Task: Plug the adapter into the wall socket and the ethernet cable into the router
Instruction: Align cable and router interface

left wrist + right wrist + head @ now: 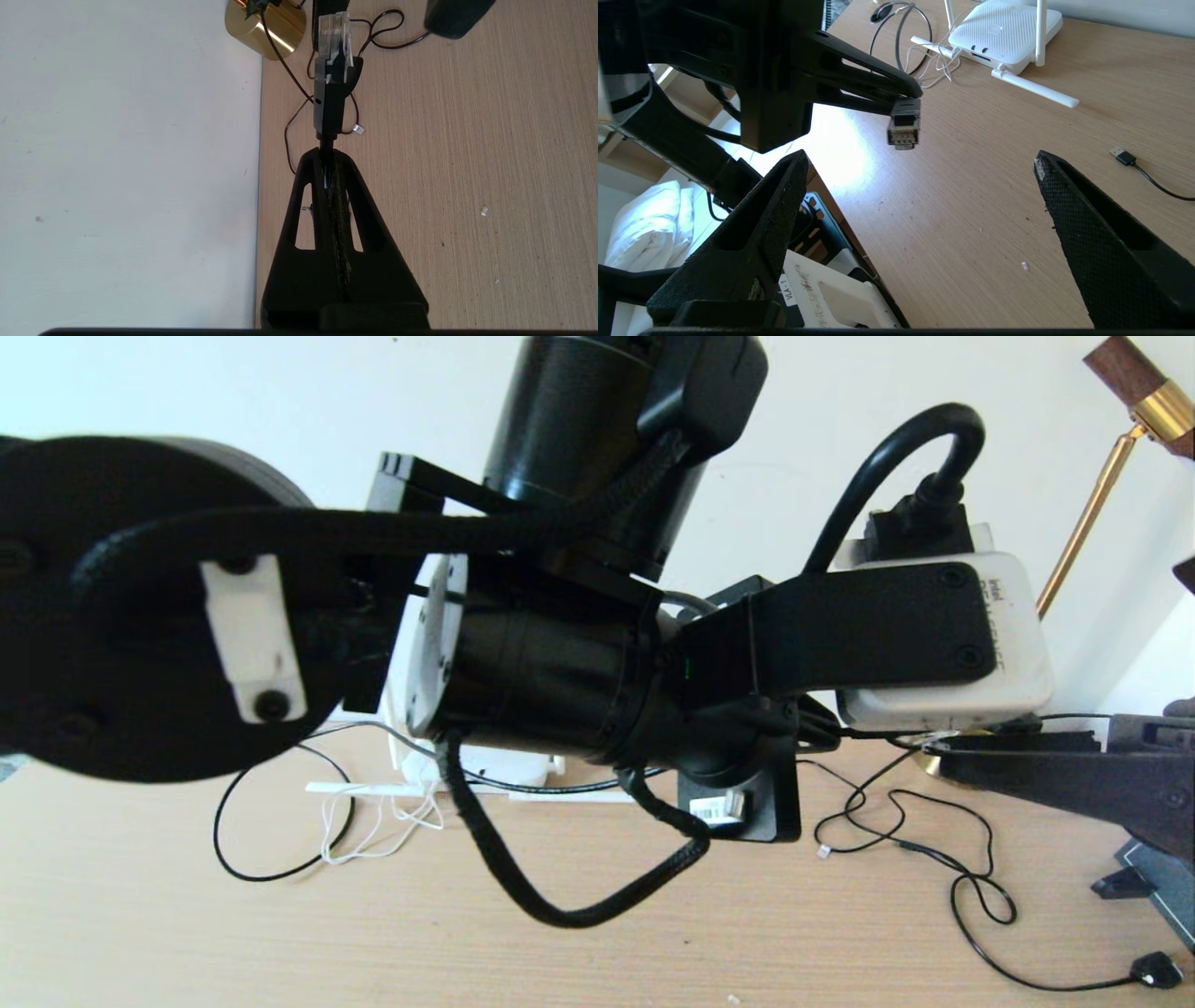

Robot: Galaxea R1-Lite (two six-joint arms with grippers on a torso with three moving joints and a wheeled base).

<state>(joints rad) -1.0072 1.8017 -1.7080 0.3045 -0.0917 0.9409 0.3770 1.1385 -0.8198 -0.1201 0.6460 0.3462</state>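
The left gripper (329,154) is pinched tight on the ethernet cable (330,105), just behind its plug. The clear tip of the plug sticks out past the fingertips (348,165). It hangs in the air above the wooden tabletop (467,186) and touches nothing else. In the right wrist view the same plug (903,123) hangs down from the left gripper (901,88), well apart from the router (1004,35).

The right gripper (920,163) is spread wide and holds nothing. Its two black fingers (1069,205) hover above the tabletop (971,210), and the plug is up in front of the gap between them.

The router lies by the far edge of the tabletop, near the wall, with one white antenna (1036,87) flat on the wood. A thin white cord (941,65) is tangled just beside it. A small black plug on a thin black cable (1122,156) lies well apart from the router.

In the head view the left arm (541,653) is stretched sideways right before the camera and hides most of the router (495,765). A dark square plate (756,807) peeks out under the arm. A thin black cable (934,859) loops over the tabletop (280,943) to a small black plug (1156,971) near the right edge. A gold lamp base (266,25) stands by the wall. The right arm (1055,779) comes in low from the right edge.
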